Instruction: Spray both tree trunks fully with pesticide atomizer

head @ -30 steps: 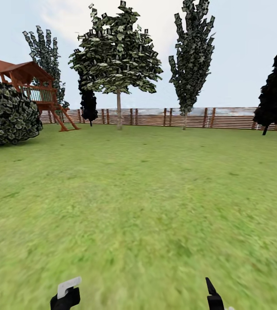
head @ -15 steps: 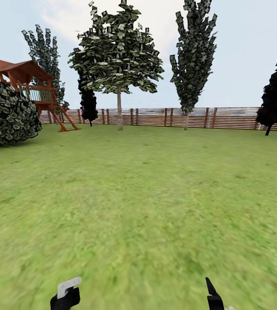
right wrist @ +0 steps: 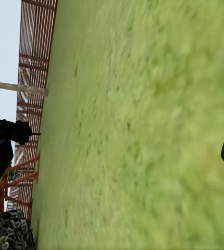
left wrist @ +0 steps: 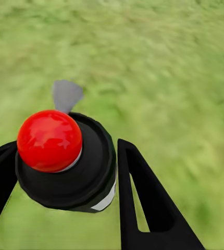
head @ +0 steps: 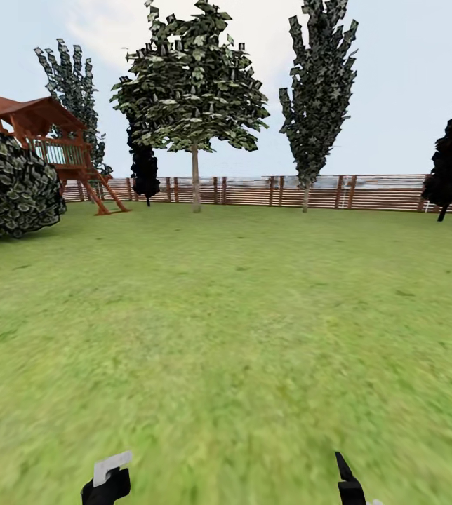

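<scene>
Atomizer (left wrist: 65, 156) gripped, left end effector (left wrist: 60, 177) low

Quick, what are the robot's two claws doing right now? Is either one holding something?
Left gripper: closed on the pesticide atomizer, the black bottle with a red top.
Right gripper: holding nothing that shows; open or closed cannot be told.

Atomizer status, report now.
Left claw shut on atomizer. Right claw empty, state unclear. Broad-crowned tree far ahead by fence; open lawn between.
</scene>
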Available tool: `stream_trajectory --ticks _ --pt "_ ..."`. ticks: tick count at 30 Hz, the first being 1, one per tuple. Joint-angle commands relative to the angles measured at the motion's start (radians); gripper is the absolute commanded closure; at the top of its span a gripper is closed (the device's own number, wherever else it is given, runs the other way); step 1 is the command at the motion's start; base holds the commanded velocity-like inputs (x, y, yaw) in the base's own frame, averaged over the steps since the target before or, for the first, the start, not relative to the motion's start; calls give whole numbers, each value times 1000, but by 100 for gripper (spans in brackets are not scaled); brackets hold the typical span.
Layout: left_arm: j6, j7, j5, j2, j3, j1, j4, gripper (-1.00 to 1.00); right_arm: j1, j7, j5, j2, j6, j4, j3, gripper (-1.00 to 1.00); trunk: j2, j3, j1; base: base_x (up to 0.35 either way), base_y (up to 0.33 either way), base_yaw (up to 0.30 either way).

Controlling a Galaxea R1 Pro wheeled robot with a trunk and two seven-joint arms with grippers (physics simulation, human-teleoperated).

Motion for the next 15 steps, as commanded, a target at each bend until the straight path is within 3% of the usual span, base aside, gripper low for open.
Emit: stream_trajectory --ticks 1,15 --pt "0 0 -1 0 0 0 0 100 0 0 0 0 0 0 0 -100 0 0 0 322 118 0" --pt "0 0 -1 0 0 0 0 100 0 0 0 0 0 1 0 -100 0 0 0 322 118 0"
